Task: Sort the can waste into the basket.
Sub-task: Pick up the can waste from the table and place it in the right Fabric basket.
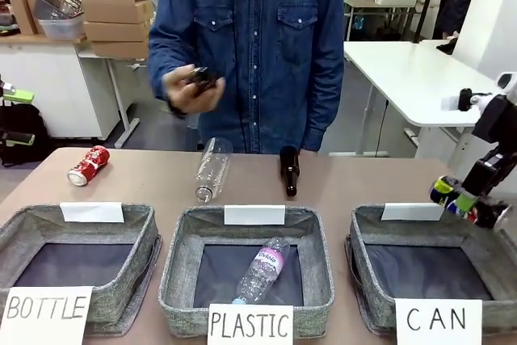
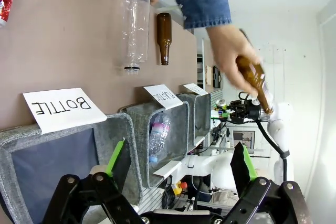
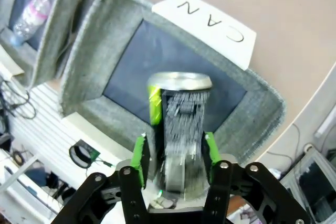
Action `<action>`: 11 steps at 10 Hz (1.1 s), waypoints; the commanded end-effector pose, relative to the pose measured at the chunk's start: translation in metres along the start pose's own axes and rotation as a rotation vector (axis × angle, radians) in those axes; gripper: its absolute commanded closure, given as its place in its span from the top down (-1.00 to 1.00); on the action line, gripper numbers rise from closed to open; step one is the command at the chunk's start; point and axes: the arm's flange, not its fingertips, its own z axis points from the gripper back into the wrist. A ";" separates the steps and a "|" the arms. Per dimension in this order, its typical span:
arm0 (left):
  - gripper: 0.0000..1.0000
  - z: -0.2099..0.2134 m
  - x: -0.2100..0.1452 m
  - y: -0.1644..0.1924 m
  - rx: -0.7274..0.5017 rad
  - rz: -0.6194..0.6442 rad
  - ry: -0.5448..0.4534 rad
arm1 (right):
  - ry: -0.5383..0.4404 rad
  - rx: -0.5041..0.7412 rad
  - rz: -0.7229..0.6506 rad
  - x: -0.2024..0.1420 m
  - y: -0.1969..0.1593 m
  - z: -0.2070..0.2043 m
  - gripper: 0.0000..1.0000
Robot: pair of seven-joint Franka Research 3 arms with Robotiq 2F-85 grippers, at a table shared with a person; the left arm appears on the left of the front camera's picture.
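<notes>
The crushed red can [image 1: 89,165] lies on its side at ten o'clock on the desk [image 1: 363,183], beyond the BOTTLE basket [image 1: 144,241]. The left claw [image 2: 179,148] has its fingers spread wide apart. At four o'clock, the right claw [image 3: 175,150] hangs over the CAN basket [image 1: 365,248]. The black can [image 3: 181,119] is blurred between its green pads [image 3: 139,153]; whether they clamp it, I cannot tell.
</notes>
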 end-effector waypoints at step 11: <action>1.00 0.141 -0.039 -0.010 -0.066 0.115 -0.053 | -0.005 0.060 0.021 0.010 -0.025 -0.008 1.00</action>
